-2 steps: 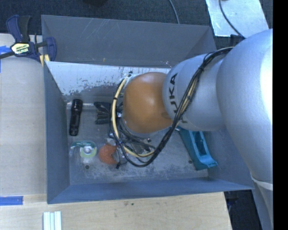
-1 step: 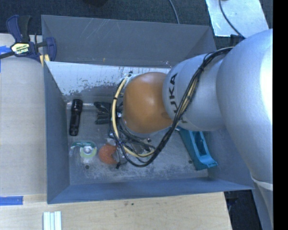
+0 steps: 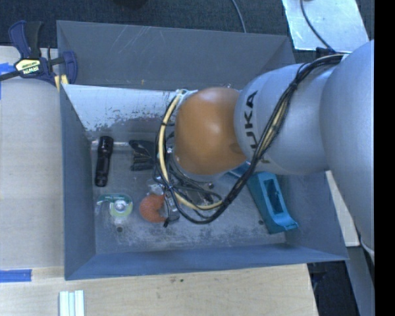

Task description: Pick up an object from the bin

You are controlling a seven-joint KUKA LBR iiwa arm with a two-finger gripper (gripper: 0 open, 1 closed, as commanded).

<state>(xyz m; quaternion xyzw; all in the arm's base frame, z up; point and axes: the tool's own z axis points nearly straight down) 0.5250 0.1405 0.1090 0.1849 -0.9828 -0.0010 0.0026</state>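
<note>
My gripper (image 3: 167, 204) reaches down near the front middle of the bin, mostly covered from above by the arm's wrist. Right beside it on the left lies a small orange-red rounded thing (image 3: 150, 208), touching or nearly touching the gripper. Further left sits a clear plastic piece with a green-white centre (image 3: 118, 207). Behind the gripper, toward the back wall, lies a black ridged item (image 3: 141, 154), partly hidden by the wrist.
A black cylinder-shaped thing (image 3: 103, 160) lies along the left wall. A blue oblong tool (image 3: 272, 203) lies at the right, angled toward the front right corner. The arm and its cables cover the bin's middle and right.
</note>
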